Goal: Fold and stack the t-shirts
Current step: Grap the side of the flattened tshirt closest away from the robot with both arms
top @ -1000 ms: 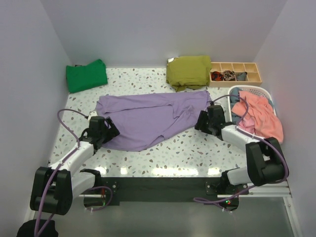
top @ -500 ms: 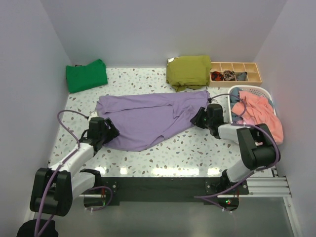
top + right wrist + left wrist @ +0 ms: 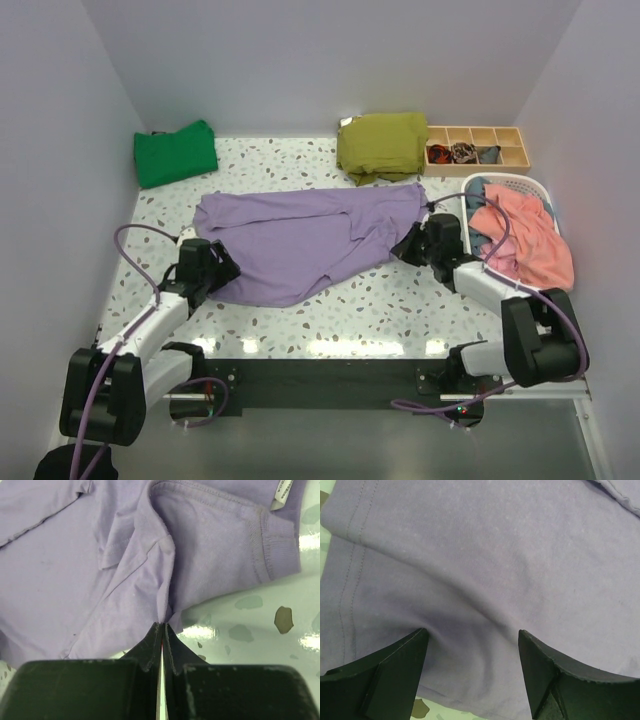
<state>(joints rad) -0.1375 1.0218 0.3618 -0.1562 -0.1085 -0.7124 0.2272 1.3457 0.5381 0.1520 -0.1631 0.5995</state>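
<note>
Purple shirt (image 3: 300, 240) lies spread but rumpled across mid table (image 3: 380, 300), long axis running approx 9 to 3 o'clock in the top view, w/ one lobe sagging toward 6. Left gripper (image 3: 222, 268) sits at the shirt's 8 o'clock edge. Its wrist view shows the fingers (image 3: 390, 675) apart, tips pressed down on the cloth w/ a shallow dip of fabric between them, double-stitched hem at 10 o'clock, nothing clamped. Right gripper (image 3: 410, 245) is at the shirt's 3 o'clock end, fingers together and nipped on a raised ridge of purple fabric. In its wrist view the ridge runs up from the tips toward 12, w/ ribbed collar and white label (image 3: 281, 492) at 1–2 o'clock. Green shirt (image 3: 175, 153) sits folded at 10 o'clock, well apart from the purple one. Folded olive cloth (image 3: 382, 145) at 12–1, just beside a wooden box (image 3: 478, 150) w/ compartments. White basket (image 3: 530, 185) at 3 o'clock, pink cloth (image 3: 525, 235) spilling over its near rim.
</note>
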